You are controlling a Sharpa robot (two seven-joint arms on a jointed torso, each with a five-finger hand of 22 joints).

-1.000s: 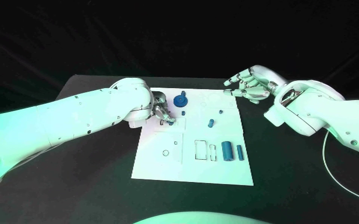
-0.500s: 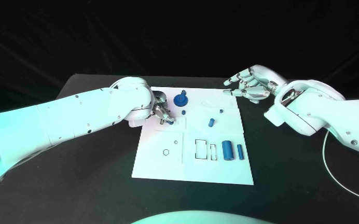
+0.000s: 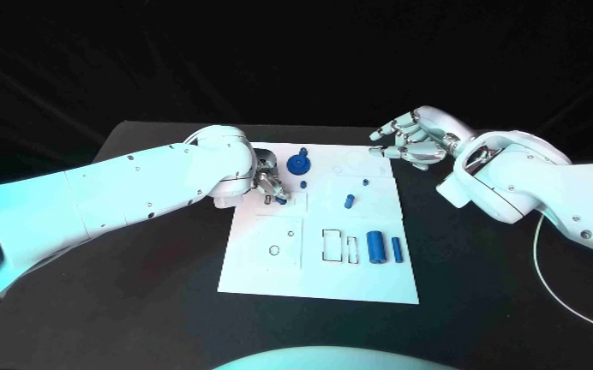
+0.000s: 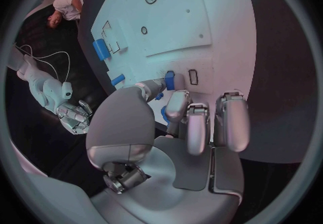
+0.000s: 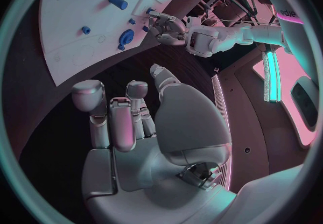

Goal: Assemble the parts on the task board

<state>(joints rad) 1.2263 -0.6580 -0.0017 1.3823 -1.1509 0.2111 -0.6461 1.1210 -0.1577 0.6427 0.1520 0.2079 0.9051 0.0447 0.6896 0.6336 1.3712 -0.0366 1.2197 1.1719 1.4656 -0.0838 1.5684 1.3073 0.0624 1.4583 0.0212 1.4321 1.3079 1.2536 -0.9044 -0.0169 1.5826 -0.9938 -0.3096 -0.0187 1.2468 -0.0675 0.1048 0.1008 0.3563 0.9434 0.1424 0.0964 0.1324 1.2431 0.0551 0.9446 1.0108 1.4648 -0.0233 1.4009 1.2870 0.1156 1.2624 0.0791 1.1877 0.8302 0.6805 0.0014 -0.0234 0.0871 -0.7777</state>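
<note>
White task board (image 3: 371, 280) lies in the middle of the black tabletop (image 3: 148, 301), carrying small blue parts. At about ten o'clock on the board, the left hand (image 3: 268, 183) pinches a small blue peg (image 4: 169, 79) between thumb and fingers, right beside a small rectangular slot (image 4: 193, 76). If the peg comes down tilted, I judge it could jam at the slot's edge or slip from the light pinch and roll away. A blue gear (image 3: 298, 165) stands just beside this hand, at roughly eleven o'clock, and could be knocked. The right hand (image 3: 408, 142) hovers off the board's one o'clock corner, fingers loosely curled and holding nothing. Near five o'clock, two blue cylinders (image 3: 374, 249) lie side by side (whether in recesses or on the flat, I cannot tell), beside an outlined rectangle with nothing in it.
</note>
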